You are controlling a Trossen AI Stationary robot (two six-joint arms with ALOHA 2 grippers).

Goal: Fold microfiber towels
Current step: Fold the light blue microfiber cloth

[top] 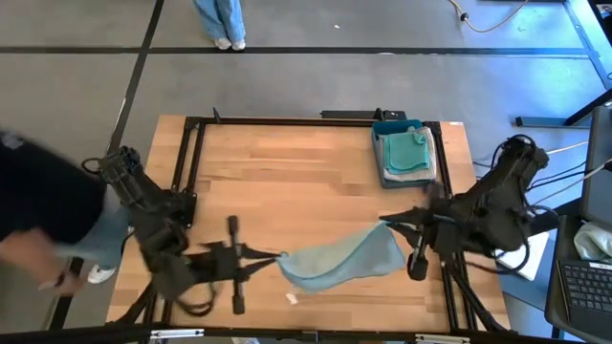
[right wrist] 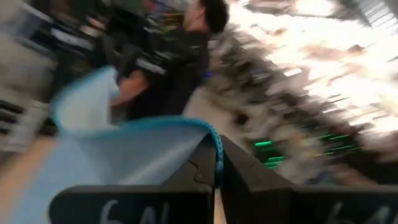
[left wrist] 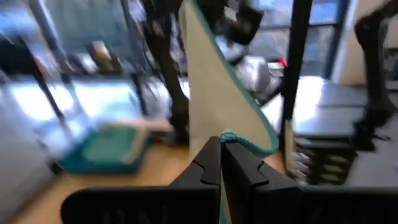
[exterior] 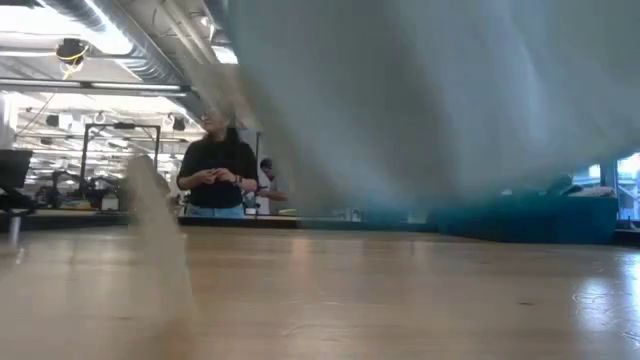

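A pale blue microfiber towel [top: 342, 260] with a teal hem hangs stretched between my two grippers over the table's near middle. My left gripper [top: 280, 256] is shut on its left end and my right gripper [top: 385, 223] on its right end. In the low view the towel [exterior: 430, 100] fills the upper picture, and its lower edge hangs above the wood. Folded towels [top: 405, 153] in pale green and light grey lie stacked in a blue tray [top: 377, 145] at the far right. My left gripper pinches the towel's teal-hemmed edge [left wrist: 231, 137] between its two shut fingers, coming level from the table's left. The cloth stands up beyond the fingertips, clear of the table. My right gripper pinches the hemmed edge [right wrist: 217, 147] between its shut fingers, coming level from the table's right. From there the cloth runs off in a slack curve.
A person [top: 43, 225] stands close to the table's left edge beside my left arm, and another [exterior: 215, 172] stands beyond the far edge. A small white scrap [top: 292, 298] lies on the wood near the front. Bare wood spreads across the table's middle and far left.
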